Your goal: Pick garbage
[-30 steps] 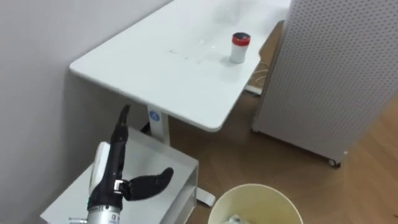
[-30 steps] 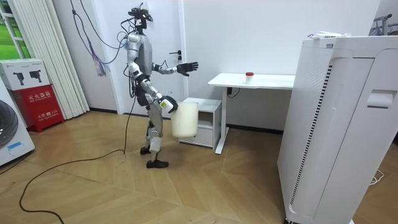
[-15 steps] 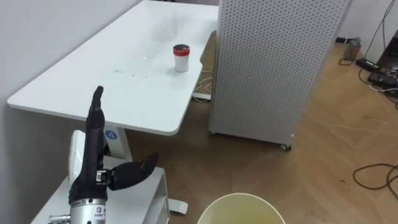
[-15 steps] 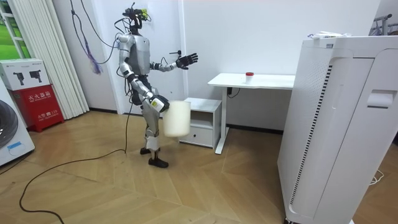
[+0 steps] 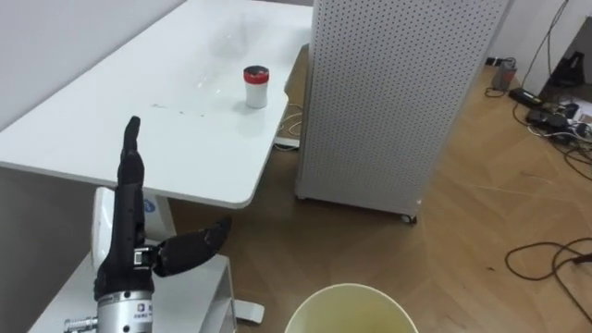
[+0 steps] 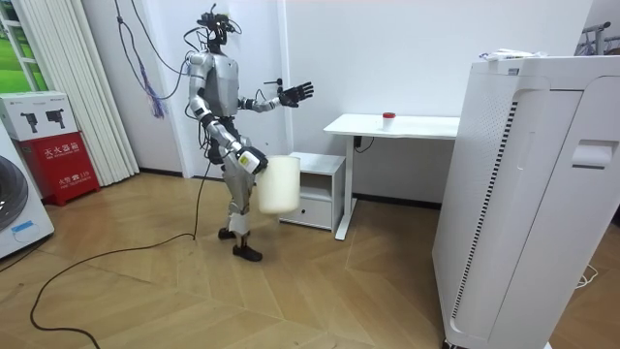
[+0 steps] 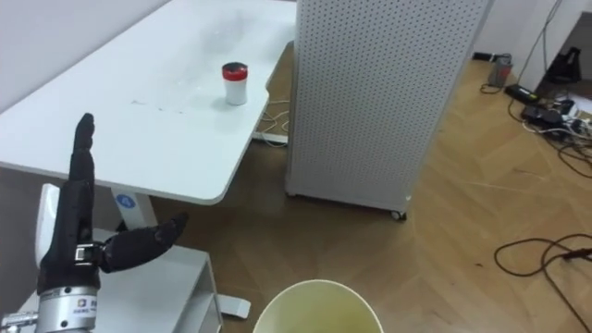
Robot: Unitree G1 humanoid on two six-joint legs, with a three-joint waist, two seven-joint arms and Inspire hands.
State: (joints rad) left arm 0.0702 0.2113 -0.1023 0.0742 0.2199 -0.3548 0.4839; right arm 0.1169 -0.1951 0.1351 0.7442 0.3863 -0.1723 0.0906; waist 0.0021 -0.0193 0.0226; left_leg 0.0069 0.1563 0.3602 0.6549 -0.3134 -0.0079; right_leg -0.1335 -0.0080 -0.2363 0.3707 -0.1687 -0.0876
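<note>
Left robot hand (image 5: 123,231) raised and fully open, fingers straight, thumb spread, holding nothing. Red-capped white cup (image 5: 255,86) stands upright on the white surface (image 5: 185,139), at 1 o'clock from that hand and well apart. Perforated white unit (image 5: 398,92) stands at 3 o'clock of the cup. Cream bin (image 6: 279,184) hangs at the right robot hand (image 6: 252,161); that hand grips it.
</note>
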